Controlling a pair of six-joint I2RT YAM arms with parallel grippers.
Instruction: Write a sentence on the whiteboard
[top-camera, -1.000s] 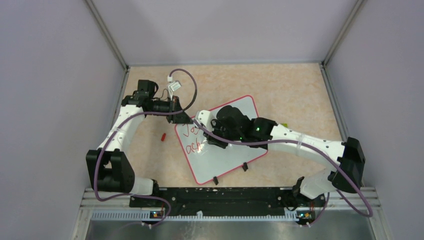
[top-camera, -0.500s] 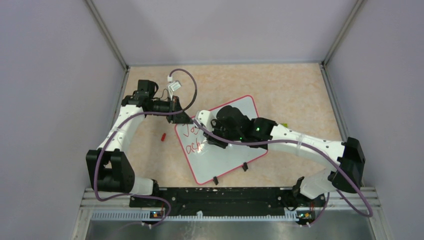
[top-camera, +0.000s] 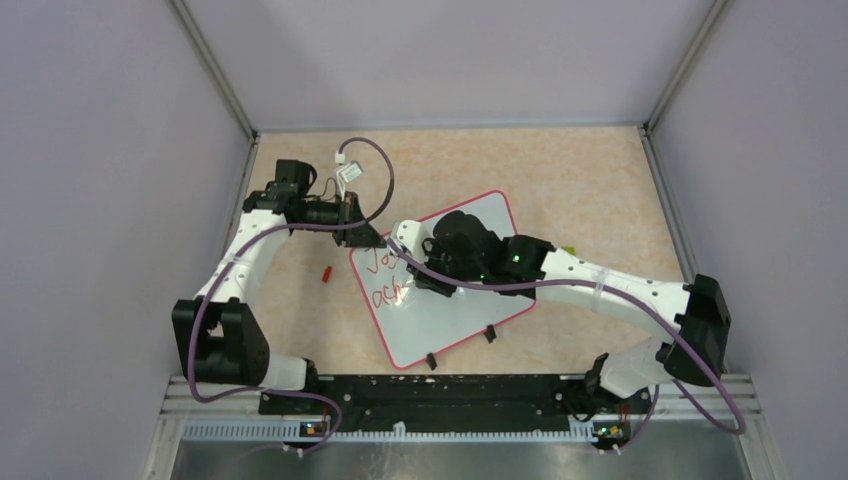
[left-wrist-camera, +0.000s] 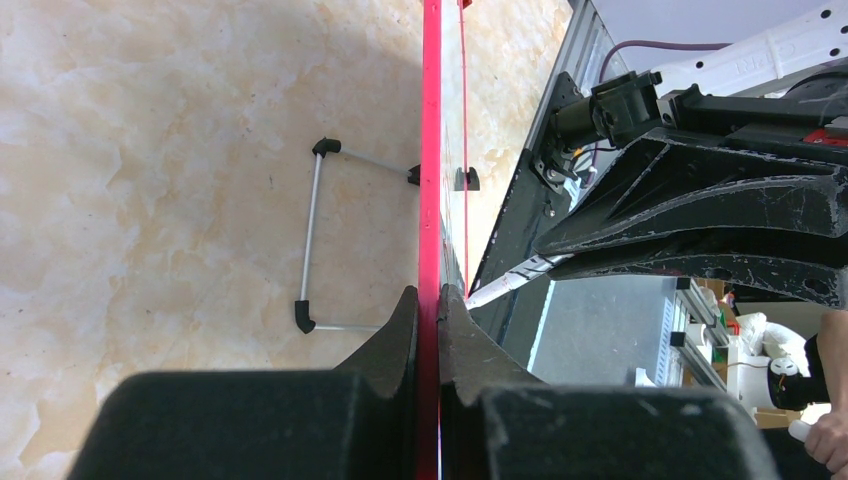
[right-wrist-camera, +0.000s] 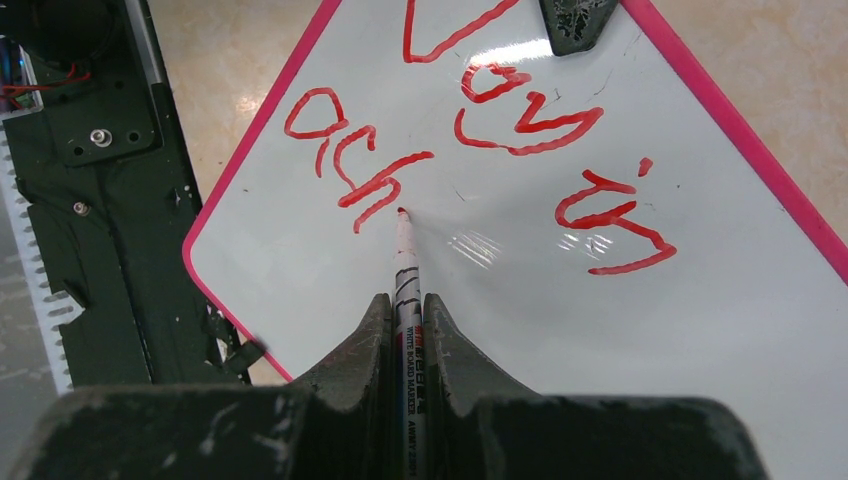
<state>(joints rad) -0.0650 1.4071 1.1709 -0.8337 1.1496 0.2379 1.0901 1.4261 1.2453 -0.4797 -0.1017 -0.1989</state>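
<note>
The whiteboard (top-camera: 450, 320), white with a red-pink frame, lies tilted mid-table. My left gripper (top-camera: 372, 240) is shut on its far-left corner; the left wrist view shows the frame's edge (left-wrist-camera: 430, 150) clamped between the fingers. My right gripper (top-camera: 425, 275) is shut on a white marker (right-wrist-camera: 406, 270) with a red tip that touches the board (right-wrist-camera: 560, 340). The sentence (right-wrist-camera: 480, 120) in red reads "Joy in" and below it "ach". The marker tip sits at the end of the "h".
A small red cap (top-camera: 326, 272) lies on the table left of the board. Black-capped wire legs (left-wrist-camera: 312, 240) stick out under the board. The black base rail (top-camera: 440, 395) runs along the near edge. Grey walls enclose the table.
</note>
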